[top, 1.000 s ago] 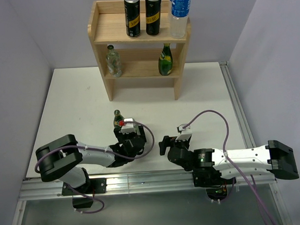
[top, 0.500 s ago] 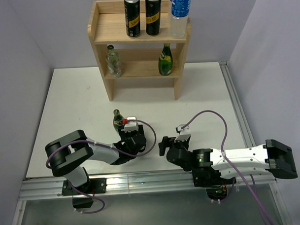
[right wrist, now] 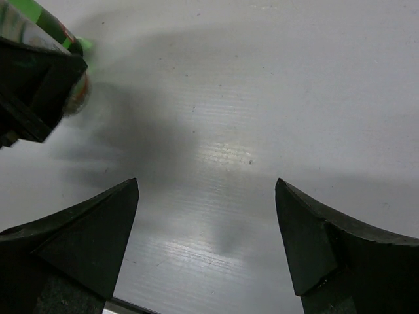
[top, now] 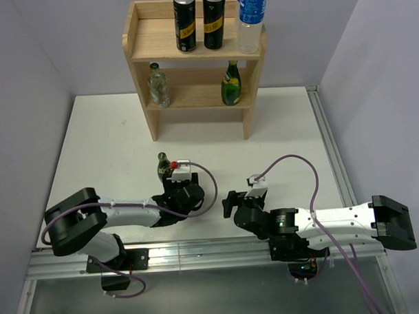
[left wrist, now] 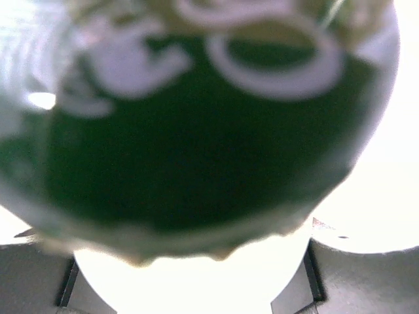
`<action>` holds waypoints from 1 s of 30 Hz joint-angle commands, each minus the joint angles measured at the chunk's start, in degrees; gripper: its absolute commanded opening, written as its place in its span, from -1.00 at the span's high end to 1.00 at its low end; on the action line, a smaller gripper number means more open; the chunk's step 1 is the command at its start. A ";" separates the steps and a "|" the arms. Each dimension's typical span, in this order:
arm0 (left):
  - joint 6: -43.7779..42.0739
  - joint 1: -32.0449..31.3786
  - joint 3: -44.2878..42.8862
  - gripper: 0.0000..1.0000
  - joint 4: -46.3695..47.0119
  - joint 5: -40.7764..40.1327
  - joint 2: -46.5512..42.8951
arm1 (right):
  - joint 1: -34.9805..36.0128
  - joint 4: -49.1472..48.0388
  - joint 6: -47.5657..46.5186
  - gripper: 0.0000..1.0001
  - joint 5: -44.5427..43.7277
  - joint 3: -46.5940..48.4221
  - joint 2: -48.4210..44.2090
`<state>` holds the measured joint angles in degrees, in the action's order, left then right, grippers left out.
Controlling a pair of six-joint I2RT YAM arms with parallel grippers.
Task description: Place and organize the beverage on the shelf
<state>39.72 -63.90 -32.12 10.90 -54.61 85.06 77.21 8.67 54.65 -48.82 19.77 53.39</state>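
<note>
A small green bottle [top: 163, 162] with white lettering stands on the white table, in front of the pale wooden shelf [top: 150, 42]. My left gripper [top: 170, 173] is right at it. In the left wrist view the bottle [left wrist: 196, 131] fills the frame and the fingers [left wrist: 353, 281] have closed on either side of its body, so the gripper is gripping it. My right gripper [top: 228, 203] is open and empty over bare table [right wrist: 206, 190]. The right wrist view shows the bottle [right wrist: 49, 23] at its upper left.
The shelf's upper board holds two black cans [top: 185, 20] [top: 214, 19] and a water bottle [top: 250, 21]. The lower board holds a clear bottle [top: 158, 85] and a green bottle [top: 230, 82]. Grey walls close in left, right and behind.
My left gripper has edged forward around the bottle and the arm's elbow has shifted. The bottle has hardly moved. The right arm is still.
</note>
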 commanded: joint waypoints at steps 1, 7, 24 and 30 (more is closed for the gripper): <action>-4.99 -0.17 -9.88 0.99 -1.14 -2.44 -7.44 | -0.31 -1.54 1.33 -0.83 -2.42 -0.52 -1.53; -18.88 4.04 -21.38 0.99 -0.09 2.57 -8.60 | -0.31 -1.29 0.54 -0.83 -2.68 0.18 -2.50; -32.43 21.71 -49.26 0.99 -0.52 17.17 7.04 | -0.31 4.34 -2.62 -0.83 -4.88 4.13 -7.07; -32.34 23.73 -51.64 0.99 0.53 18.66 9.68 | -0.31 4.69 -3.15 -0.83 -5.32 4.67 -7.07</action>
<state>8.78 -40.88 -77.82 4.29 -37.01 95.88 77.21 12.82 51.66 -51.33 21.78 47.03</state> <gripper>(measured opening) 0.719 0.916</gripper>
